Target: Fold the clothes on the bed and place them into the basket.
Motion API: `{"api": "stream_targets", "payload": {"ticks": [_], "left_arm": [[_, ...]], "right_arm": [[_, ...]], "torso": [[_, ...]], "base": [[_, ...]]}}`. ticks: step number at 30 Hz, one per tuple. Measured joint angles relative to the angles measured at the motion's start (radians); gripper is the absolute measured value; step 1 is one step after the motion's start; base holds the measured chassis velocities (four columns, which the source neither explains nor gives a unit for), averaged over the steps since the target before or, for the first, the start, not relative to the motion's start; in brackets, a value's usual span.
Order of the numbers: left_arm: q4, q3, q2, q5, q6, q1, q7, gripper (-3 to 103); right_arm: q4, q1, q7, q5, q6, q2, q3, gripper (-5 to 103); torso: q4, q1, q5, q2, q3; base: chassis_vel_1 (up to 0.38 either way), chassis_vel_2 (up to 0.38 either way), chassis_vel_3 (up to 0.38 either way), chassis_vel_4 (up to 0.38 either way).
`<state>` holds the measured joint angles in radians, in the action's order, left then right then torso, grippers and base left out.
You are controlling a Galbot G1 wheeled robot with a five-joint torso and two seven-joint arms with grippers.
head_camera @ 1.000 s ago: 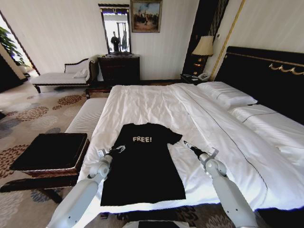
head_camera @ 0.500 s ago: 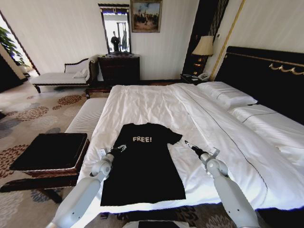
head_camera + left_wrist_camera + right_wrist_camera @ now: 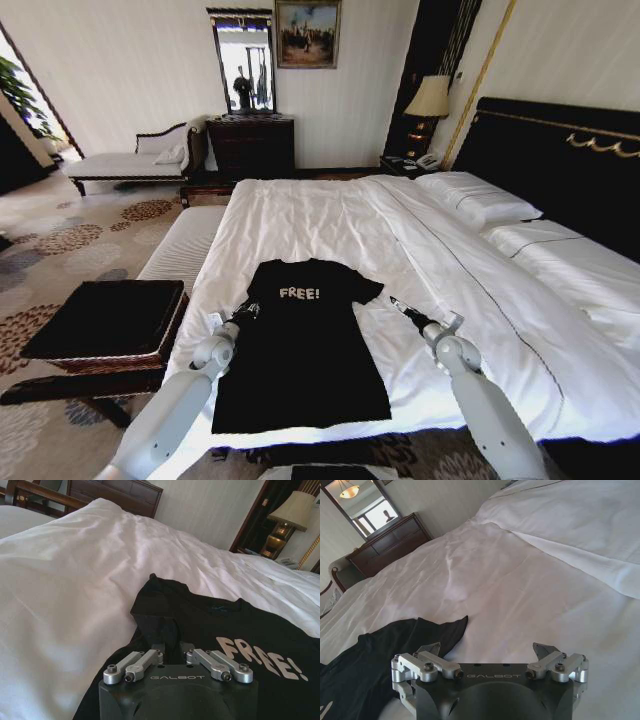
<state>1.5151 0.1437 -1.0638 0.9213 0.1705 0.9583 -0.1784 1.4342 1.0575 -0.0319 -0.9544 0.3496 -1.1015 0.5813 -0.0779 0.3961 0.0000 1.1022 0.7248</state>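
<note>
The black T-shirt (image 3: 300,350) with white "FREE!" lettering lies flat, chest up, at the near end of the bed (image 3: 330,220). My left gripper (image 3: 245,311) is at the shirt's left sleeve. In the left wrist view its fingers (image 3: 156,649) are drawn together on the bunched, slightly raised sleeve fabric of the T-shirt (image 3: 225,630). My right gripper (image 3: 396,303) hovers open over the white duvet just right of the other sleeve. The right wrist view shows that gripper (image 3: 487,652) with its fingers wide apart and the sleeve tip of the T-shirt (image 3: 450,630) a little ahead. The basket (image 3: 110,358), brown wicker with a black top, stands left of the bed.
A white-cushioned bench (image 3: 185,245) runs along the bed's left side beyond the basket. Pillows (image 3: 478,198) and the black headboard (image 3: 560,160) are at the right. A chaise longue (image 3: 130,165), a dark dresser (image 3: 250,145) and a lamp (image 3: 430,98) stand by the far wall.
My left gripper has slid forward onto the shirt's left sleeve and closed on it. The right gripper has barely shifted and stays open.
</note>
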Motion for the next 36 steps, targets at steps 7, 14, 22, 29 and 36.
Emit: {"api": "stream_targets", "payload": {"ticks": [7,14,22,29,36], "left_arm": [[-0.008,0.002,-0.005,-0.008,-0.004,-0.003,-0.006,1],[-0.005,0.003,0.004,-0.008,-0.006,-0.011,-0.006,0],[0.007,0.045,0.039,0.001,-0.006,-0.033,0.0,0],[-0.014,0.063,0.07,-0.001,-0.007,-0.088,0.013,0],[-0.049,0.066,0.101,0.016,-0.007,-0.132,0.03,0]], "right_arm": [[0.001,0.004,0.0,-0.003,0.0,0.008,0.008,100],[0.006,0.009,-0.001,-0.002,0.0,-0.004,0.009,100],[0.015,0.015,-0.002,-0.002,0.0,-0.009,0.008,100],[0.019,0.018,-0.004,-0.001,0.0,-0.012,0.008,100],[0.03,0.03,-0.005,-0.002,0.001,-0.012,0.013,100]], "torso": [[0.0,0.0,-0.0001,0.0,0.0],[0.0001,0.0,0.0,0.0,0.0],[0.0002,0.0,-0.0002,0.0,0.0],[0.0001,0.0,-0.0002,0.0,0.0],[0.0,0.0,0.0,0.0,0.0]], "base": [[0.0,0.0,0.0,0.0],[0.0,0.0,0.0,0.0],[0.0,0.0,0.0,0.0],[0.0,0.0,0.0,0.0],[0.0,0.0,0.0,0.0]]}}
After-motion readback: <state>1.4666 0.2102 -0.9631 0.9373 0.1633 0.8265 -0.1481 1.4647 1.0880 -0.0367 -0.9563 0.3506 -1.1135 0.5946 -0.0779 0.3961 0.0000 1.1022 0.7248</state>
